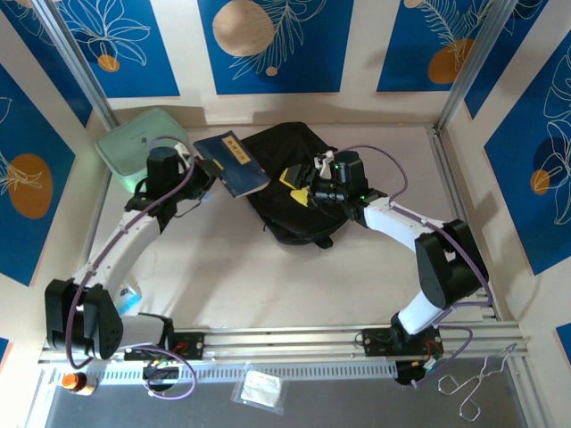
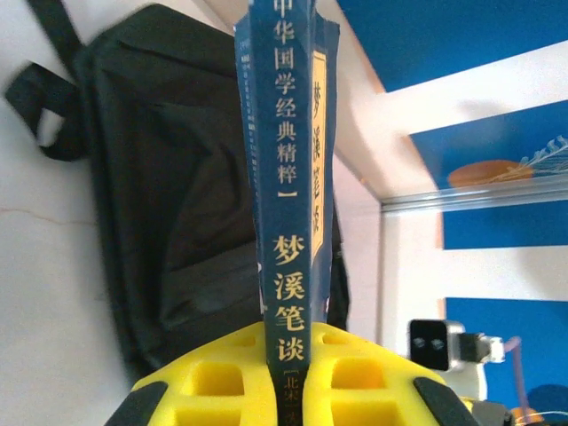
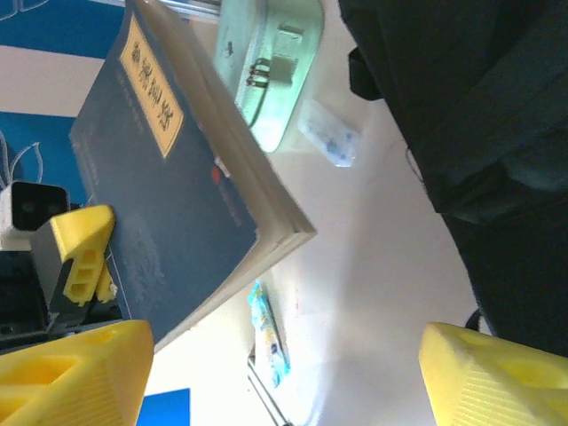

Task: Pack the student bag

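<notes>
Your left gripper (image 1: 203, 169) clamps the blue book (image 1: 234, 162) just left of the centre-frame student bag (image 1: 281, 147); your right gripper (image 1: 301, 187) gapes over it.

A mint-green case (image 1: 134, 143) sits far left; a clear packet (image 1: 261, 390) and forceps (image 1: 483, 374) lie at the near edge.

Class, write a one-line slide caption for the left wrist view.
Left pincer grips the blue book edge-on, the black student bag lying behind it.

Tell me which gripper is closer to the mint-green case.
Left. The left gripper, holding the blue book, is right beside the mint-green case; the right gripper hangs open over the black backpack, farther away.
</notes>
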Robot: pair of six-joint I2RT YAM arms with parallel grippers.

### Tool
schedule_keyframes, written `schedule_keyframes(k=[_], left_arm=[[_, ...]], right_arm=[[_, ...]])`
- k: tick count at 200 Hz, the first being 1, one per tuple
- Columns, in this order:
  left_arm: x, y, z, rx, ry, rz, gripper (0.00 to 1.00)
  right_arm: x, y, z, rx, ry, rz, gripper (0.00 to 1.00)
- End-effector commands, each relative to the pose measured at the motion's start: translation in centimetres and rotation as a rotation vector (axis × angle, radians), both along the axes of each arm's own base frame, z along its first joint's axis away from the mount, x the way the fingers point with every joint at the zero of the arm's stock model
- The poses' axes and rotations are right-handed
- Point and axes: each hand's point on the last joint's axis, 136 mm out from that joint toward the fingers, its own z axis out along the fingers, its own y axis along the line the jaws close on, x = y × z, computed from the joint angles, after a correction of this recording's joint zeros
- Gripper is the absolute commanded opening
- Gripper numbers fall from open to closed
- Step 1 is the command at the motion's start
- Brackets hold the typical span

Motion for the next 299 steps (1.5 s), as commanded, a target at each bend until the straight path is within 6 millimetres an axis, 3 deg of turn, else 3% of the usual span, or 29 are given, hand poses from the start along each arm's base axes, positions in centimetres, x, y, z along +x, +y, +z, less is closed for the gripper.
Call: schedule_keyframes(k=[1,43,75,161,189,223,241,258,299], left_arm=[[2.0,-1.9,3.2,-0.148,-0.124,0.059,0.00],[2.6,-4.8,3.9,-0.224,-0.162,0.054,0.00],[2.8,-5.7,4.0,-0.263,-0.167,0.046,0.00],[2.5,-6.5,4.5,-0.312,-0.165,0.016,0.00],[2.4,-6.7,4.1,-0.306,-0.154,0.003,0.00],[2.0,-6.4,3.3,-0.267,-0.136,0.006,0.00],[1.5,-6.0,2.4,-0.216,-0.108,0.005,0.06],[1.0,-6.0,1.5,-0.160,-0.092,-0.017,0.21],[-0.6,-6.2,-0.1,-0.006,-0.089,-0.123,0.57]], right_arm=[[-0.1,0.6,1.8,0.135,0.032,-0.030,0.82],[0.7,1.1,3.0,0.198,0.019,-0.061,0.87],[1.3,2.6,3.7,0.230,0.032,-0.055,0.87],[3.8,5.1,4.6,0.307,0.015,-0.075,0.74],[4.0,5.6,4.8,0.343,0.008,-0.086,0.65],[3.4,4.8,4.7,0.314,-0.013,-0.106,0.42],[2.9,4.0,4.8,0.274,-0.034,-0.113,0.22],[2.5,3.2,4.8,0.221,-0.054,-0.125,0.10],[1.1,0.9,5.7,0.077,-0.134,-0.130,0.02]])
